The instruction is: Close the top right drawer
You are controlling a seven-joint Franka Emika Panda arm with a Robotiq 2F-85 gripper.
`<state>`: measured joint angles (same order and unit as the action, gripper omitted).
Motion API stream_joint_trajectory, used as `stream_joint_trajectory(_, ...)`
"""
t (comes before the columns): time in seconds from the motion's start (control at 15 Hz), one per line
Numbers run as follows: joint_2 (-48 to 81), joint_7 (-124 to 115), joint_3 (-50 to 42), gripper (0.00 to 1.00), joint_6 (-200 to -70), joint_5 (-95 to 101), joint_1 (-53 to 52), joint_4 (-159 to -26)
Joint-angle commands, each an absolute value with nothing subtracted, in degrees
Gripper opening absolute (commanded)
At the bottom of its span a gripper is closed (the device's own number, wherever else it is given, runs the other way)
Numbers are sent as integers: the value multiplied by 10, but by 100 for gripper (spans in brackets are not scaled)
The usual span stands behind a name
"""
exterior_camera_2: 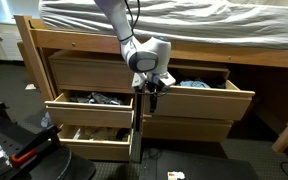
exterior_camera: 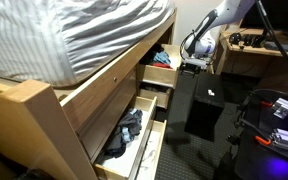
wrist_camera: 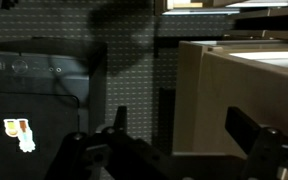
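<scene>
- the bed frame [exterior_camera_2: 254, 58] is showing several drawers pulled out.
- the top right drawer [exterior_camera_2: 199, 103] is standing open at the frame's upper right edge.
- the gripper [exterior_camera_2: 151, 92], claw spread wide, is lining up at the drawer front's corner; the next move, i judge, calls for pushing it squarely in.

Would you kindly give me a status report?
Gripper open, at front of top right drawer. Drawer open, blue clothing inside. No obstruction seen.

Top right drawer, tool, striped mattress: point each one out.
top right drawer [exterior_camera_2: 199, 104]: in an exterior view, on its plain wooden front.
tool [exterior_camera_2: 152, 97]: in an exterior view, midway between its fingertips.
striped mattress [exterior_camera_2: 224, 25]: in an exterior view, on its long side face.
</scene>
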<state>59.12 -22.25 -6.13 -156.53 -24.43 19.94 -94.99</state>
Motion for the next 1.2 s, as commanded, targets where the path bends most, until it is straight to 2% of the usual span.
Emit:
stream_joint_trajectory(0.0,588,-183,-9,100,-1656,-269,202,-936)
stream_joint_trajectory(0.13,590,-219,-28,100,-1576,-235,151,-897)
stream_joint_trajectory(0.2,592,-259,-70,100,-1547,-210,100,-892)
stream_joint_trajectory(0.33,602,-307,-108,100,-1590,-173,21,-885)
stream_joint_trajectory(0.53,612,-372,-166,100,-1578,-120,-77,-887)
stream_joint_trajectory(0.6,597,-352,-127,100,-1580,-140,-38,-889)
stream_joint_trajectory(0.8,609,-383,-156,100,-1580,-123,-86,-889)
stream_joint_trajectory(1.13,616,-377,-155,100,-1544,-121,-66,-876)
